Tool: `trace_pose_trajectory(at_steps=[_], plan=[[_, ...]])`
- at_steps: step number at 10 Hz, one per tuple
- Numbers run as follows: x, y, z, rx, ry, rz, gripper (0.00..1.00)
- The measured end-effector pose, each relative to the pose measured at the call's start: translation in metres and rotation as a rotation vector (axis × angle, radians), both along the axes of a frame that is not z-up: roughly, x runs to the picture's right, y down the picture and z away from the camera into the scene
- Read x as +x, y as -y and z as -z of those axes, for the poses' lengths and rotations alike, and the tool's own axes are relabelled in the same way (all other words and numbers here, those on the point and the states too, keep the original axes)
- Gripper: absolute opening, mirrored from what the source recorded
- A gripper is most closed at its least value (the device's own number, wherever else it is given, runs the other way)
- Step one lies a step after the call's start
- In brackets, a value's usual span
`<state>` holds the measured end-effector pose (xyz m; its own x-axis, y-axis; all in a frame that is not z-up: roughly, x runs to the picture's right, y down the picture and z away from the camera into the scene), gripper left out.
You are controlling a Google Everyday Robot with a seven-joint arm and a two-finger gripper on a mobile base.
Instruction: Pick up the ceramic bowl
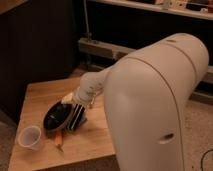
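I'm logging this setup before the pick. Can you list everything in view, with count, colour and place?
table: one, light wood, lower left
bowl: one, glossy black, on the table's left half
cup: one, translucent whitish, upright, front-left of the bowl
ribbed slab: one, black, at the bowl's right side
thin stick: one, orange, in front of the bowl
yellowish piece: one, part of the gripper, over the bowl's back edge
rail: one, grey, behind the table
arm: one, white, fills the right
gripper: one, open, low over the bowl's right rim
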<state>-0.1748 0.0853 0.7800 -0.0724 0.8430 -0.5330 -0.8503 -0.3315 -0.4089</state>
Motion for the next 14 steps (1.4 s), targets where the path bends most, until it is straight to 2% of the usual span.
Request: trace_pose_trajectory(at_steps=[4,8,12,13,14], plan=[[-0.019,-0.018,-0.008,-0.049,0.065,0.014,0.8],[-0.034,-0.033,-0.013,-0.083,0.092,0.043,0.8],[-0.04,-0.038,-0.015,-0.095,0.098,0.063,0.8],[-0.039,-0.038,-0.016,-0.098,0.094,0.064,0.77],[-0.039,-0.038,-0.017,-0.1,0.09,0.065,0.7]])
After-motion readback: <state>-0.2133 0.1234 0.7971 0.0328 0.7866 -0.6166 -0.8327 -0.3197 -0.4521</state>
